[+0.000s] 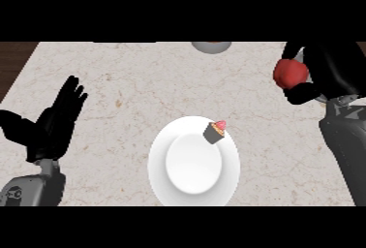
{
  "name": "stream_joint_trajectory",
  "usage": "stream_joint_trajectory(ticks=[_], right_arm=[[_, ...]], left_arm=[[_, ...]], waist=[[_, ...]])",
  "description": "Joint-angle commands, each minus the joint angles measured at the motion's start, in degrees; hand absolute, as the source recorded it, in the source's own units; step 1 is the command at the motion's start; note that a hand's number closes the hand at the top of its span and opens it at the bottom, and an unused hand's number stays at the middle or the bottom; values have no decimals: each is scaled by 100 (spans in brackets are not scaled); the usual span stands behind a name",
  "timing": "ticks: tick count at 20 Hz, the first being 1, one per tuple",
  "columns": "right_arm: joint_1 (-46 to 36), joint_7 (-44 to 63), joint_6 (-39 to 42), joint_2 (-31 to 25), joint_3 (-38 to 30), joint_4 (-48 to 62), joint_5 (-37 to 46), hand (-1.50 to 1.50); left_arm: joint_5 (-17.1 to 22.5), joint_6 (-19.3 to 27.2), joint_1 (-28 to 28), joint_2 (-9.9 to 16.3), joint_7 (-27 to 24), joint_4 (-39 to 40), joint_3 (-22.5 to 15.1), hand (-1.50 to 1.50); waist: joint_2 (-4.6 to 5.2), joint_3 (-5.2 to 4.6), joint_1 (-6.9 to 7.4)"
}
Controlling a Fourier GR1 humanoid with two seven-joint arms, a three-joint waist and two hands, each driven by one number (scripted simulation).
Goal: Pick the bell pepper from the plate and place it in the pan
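My right hand [325, 68] is raised at the upper right, its fingers curled round a red bell pepper [290, 72] that shows at its left side. The white plate [193, 186] lies in the middle near the front; a small cupcake [217, 131] sits on its upper right rim. At the top edge a grey rounded shape [211, 46] is mostly cut off. My left hand [53, 123] rests open at the left, fingers up.
The marble counter [143, 87] spreads between the plate and the top edge. Dark wood [14, 63] borders the counter at the far left. My right forearm [346, 145] runs down the right side.
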Motion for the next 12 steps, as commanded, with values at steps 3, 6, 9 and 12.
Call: stream_joint_trajectory(ticks=[3, 6, 9, 12], right_arm=[[-210, -310, -354, -202, -884, 570, -180, 150], [-581, -820, -760, -490, -1314, 1589, -228, 150], [-750, -1395, -1074, -825, -1767, 2376, -420, 150], [-413, -2120, -1572, -1088, -2158, 2945, -621, 150]], left_arm=[[54, -73, 37, 76, 0, -24, 147, 0], [-182, -3, -233, -22, -282, 486, 38, 0], [18, -142, -49, 45, -182, 255, 144, 0], [-18, -86, -79, 34, -84, 108, 123, 0]], waist=[[7, 2, 16], [36, 3, 34], [41, 4, 80], [37, 8, 58]])
